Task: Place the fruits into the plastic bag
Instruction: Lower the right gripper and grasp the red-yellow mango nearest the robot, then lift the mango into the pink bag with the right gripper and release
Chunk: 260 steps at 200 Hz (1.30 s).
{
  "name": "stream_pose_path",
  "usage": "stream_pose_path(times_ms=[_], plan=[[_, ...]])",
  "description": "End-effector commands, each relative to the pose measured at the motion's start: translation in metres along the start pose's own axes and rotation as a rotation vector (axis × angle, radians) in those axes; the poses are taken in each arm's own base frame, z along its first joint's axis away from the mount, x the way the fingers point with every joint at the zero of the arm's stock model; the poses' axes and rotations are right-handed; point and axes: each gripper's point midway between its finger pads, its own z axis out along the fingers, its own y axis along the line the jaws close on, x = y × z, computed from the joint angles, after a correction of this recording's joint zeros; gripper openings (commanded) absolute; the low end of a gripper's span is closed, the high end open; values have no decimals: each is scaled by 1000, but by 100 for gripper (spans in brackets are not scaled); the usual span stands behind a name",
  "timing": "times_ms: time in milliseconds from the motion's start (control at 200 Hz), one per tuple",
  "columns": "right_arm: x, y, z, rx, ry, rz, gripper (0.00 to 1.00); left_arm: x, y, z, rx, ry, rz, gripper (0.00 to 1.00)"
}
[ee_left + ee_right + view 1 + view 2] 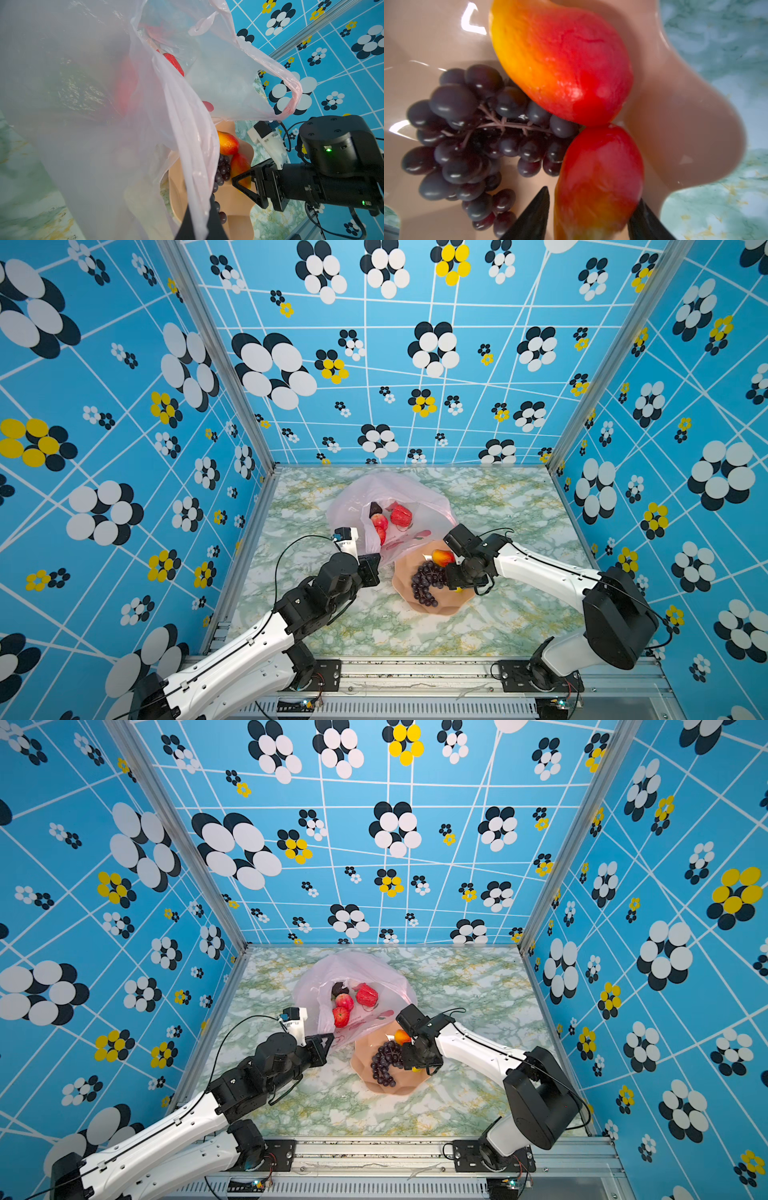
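Observation:
The pale-pink plastic bag (399,489) (361,965) lies open at the back of the table. Inside it are a bumpy red fruit (401,515), a red round one (379,522) and a dark maroon one (375,509). My left gripper (372,568) (200,218) is shut on the bag's near rim and holds it up. The peach bowl (440,605) holds a grape bunch (428,583) (467,135) and two red-yellow mangoes. My right gripper (455,578) (593,193) reaches down into the bowl. It is open, its fingers astride the nearer mango (600,176), with a small gap on one side. The other mango (560,62) (442,558) lies against it.
The bowl touches the bag's front right side, so both grippers work close together near the table's middle. Patterned blue walls (124,448) close in the marble-print table (498,614) on three sides. A metal rail (415,672) runs along the front edge.

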Motion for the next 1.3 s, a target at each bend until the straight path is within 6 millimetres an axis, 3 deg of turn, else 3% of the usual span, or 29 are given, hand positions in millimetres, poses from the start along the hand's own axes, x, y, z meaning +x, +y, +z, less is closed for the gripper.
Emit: stream_pose_path(times_ms=[0, 220, 425, 685, 895, 1070, 1294], plan=[[-9, 6, -6, -20, -15, 15, 55, 1, -1, -3, 5, 3, 10, 0], [-3, 7, -25, -69, -40, 48, 45, 2, -2, -1, 11, 2, 7, 0], [11, 15, -60, -192, -75, 87, 42, 5, -4, 2, 23, 14, -2, 0], [17, 50, -115, -569, -202, 278, 38, 3, -15, 6, 38, 38, 4, 0], [7, 72, -157, -621, -287, 214, 38, 2, -24, 12, 82, 30, -14, 0], [-18, 101, -165, -626, -298, 146, 38, 4, -27, 14, 87, 47, -31, 0], [-60, 130, -139, -576, -279, 106, 39, 5, -28, 10, 86, 61, -47, 0]])
